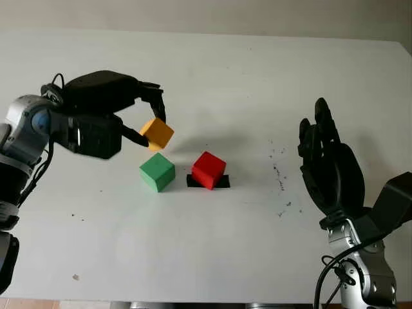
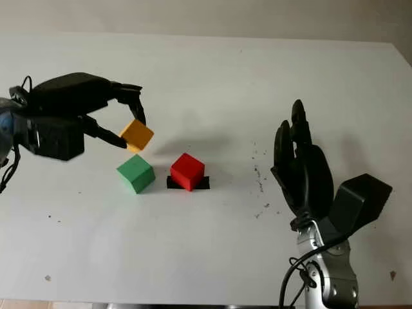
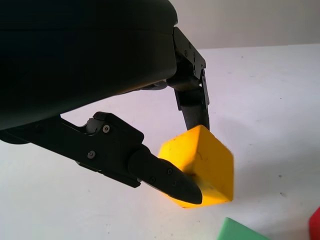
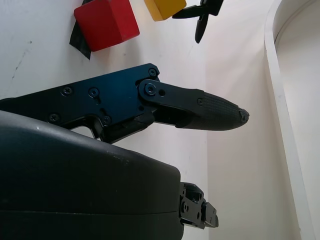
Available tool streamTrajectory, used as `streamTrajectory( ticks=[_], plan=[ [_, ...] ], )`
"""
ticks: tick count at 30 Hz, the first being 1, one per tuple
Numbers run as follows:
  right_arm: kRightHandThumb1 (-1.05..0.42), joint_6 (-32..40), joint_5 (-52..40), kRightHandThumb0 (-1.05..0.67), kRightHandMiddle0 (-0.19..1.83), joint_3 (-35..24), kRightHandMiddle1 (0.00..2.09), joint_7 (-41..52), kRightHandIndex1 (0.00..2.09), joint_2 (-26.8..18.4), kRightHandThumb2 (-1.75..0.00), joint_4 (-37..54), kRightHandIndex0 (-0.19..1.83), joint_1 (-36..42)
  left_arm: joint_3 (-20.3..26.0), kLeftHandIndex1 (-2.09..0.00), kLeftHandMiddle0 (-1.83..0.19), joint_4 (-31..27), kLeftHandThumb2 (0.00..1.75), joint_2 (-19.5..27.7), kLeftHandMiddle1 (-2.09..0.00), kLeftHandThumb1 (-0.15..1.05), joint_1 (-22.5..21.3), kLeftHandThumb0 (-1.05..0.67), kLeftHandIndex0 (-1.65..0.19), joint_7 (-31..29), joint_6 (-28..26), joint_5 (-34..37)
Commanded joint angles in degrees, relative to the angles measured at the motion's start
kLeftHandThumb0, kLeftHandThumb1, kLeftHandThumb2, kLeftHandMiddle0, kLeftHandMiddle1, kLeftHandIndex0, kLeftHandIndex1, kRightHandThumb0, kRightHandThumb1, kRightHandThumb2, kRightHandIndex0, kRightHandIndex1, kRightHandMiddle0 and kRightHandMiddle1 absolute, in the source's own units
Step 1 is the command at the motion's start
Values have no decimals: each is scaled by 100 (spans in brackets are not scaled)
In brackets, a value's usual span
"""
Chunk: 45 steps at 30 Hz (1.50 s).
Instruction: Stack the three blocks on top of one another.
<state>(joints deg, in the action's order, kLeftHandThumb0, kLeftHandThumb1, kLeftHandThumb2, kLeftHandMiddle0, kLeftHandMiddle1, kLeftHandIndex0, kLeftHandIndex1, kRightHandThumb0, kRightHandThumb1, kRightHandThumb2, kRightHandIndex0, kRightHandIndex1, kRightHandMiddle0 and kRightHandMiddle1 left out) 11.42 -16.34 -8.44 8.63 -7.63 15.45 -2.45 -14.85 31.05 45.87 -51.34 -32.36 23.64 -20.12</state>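
White table (image 1: 212,251) fills most of the frame, surface marked with small dark specks at centre right. Grey wall (image 1: 257,16) runs along the top edge. Lighting even, soft shadows.

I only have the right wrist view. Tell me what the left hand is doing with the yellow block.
Observer: The left hand holds the yellow block pinched in its fingers, lifted off the table.
Operator: Give me the green block's position.
Observer: The green block sits on the table just below the held yellow block, a little toward the robot.
Operator: Report what is under the red block.
Observer: The red block sits on a black patch, to the right of the green block, with a gap between them.
Operator: State where my right hand is.
Observer: The right hand is open, raised at the table's right side, apart from all the blocks.
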Motion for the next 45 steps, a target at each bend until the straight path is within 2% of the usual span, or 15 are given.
streamTrajectory(
  ticks=[1,7,13,18,25,29,34,45],
  plan=[
    [-105,9,-33,-66,-19,8,0,-8,0,53,-60,10,-19,16,178,-125,-20,-104,6,-21,-5,102,-61,-39,-39,-129,-118,132],
    [-105,22,7,-65,-19,36,0,-34,0,97,-60,31,-19,43,417,-120,-20,-420,6,-106,-5,104,-116,-38,-39,-576,-907,450],
    [-105,25,2,-65,-19,30,0,-24,0,74,-60,60,-19,78,686,-130,-18,-639,8,-301,-5,105,20,-35,-33,-490,-1286,731],
    [-105,13,33,-64,-19,38,0,-18,0,56,-61,81,-19,104,1012,-139,-17,-1275,9,-615,-5,104,300,-33,-27,-326,-1758,1170],
    [-105,74,27,-63,-19,37,0,-2,0,42,-61,125,-19,108,1290,-147,-16,-2152,7,-1100,-5,105,901,-38,-27,-120,-1981,1755],
    [-105,79,40,-63,-19,33,0,0,0,37,-61,123,-19,101,1267,-147,-15,-2670,9,-1254,-5,105,1243,-39,-25,-278,-2279,2055],
    [-105,82,22,-63,-19,33,0,-42,0,69,-60,153,-19,100,1114,-146,-15,-2955,8,-1473,-5,105,1560,-40,-27,-343,-2483,2150],
    [-105,77,-4,-64,-19,35,0,16,0,48,-59,192,-19,101,855,-141,-14,-2957,6,-1761,-5,104,1801,-43,-32,-598,-2674,2190]
  ],
)
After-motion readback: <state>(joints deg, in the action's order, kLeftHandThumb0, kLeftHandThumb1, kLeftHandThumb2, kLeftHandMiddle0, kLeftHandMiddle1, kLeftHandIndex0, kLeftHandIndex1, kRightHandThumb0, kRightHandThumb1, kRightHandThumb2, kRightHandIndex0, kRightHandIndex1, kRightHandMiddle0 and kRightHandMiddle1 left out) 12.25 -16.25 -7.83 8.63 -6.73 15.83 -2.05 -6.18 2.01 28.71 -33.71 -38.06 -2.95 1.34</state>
